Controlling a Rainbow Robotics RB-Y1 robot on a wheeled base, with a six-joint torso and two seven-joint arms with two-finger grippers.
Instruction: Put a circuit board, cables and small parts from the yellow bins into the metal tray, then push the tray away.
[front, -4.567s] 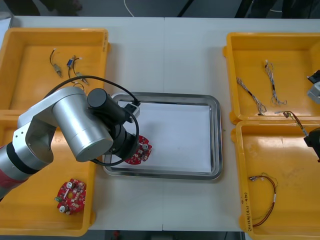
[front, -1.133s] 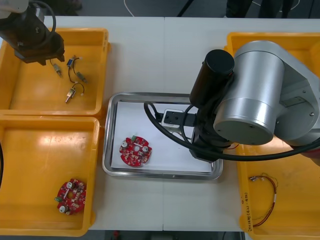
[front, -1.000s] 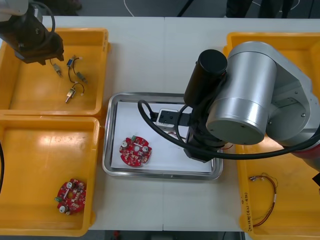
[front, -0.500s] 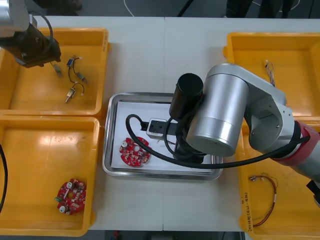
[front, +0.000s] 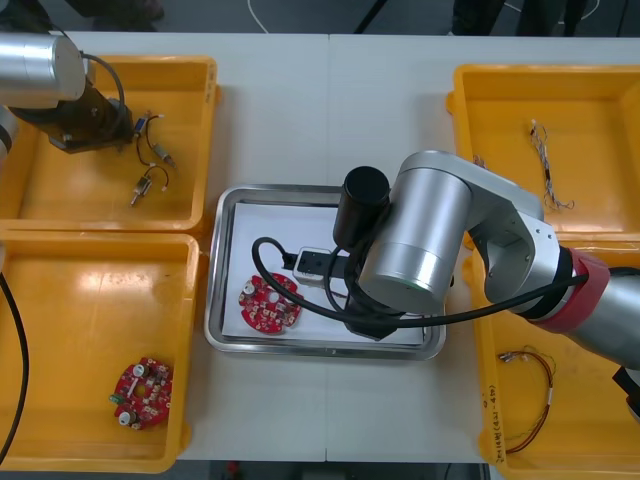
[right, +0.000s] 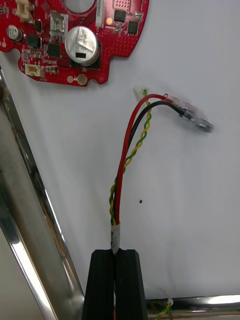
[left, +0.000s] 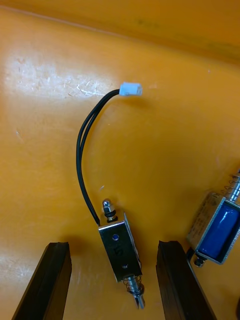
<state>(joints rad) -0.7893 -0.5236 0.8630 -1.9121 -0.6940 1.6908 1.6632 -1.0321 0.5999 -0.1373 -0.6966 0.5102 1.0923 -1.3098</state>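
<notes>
At the middle of the frame the right arm, a fat brushed-silver cylinder, hangs low over the shiny metal tray, whose inside is flat white. Its jaws are pinched tight on a cable, a bundle of thin red, black and twisted yellow-green wires held at a white sleeve. The cable runs out lengthwise from the jaws across the white floor toward a round red circuit board. Its red and black strands then bend aside to a clear-sleeved tip. The board, studded with dark chips and a silver can, lies flat in the left part of the tray.

At the upper left of the frame the left arm is over a yellow bin with a glossy, scuffed floor. Its jaws stand wide apart with nothing in them, one on each side of a small metal part. This is a boxy steel frame with a spring at the end nearer the jaws and a nut at the far end. Its long axis lies along the gap, a little tilted. Two black wires arc from it to a white plug. A blue-bodied part lies just beside it.
</notes>
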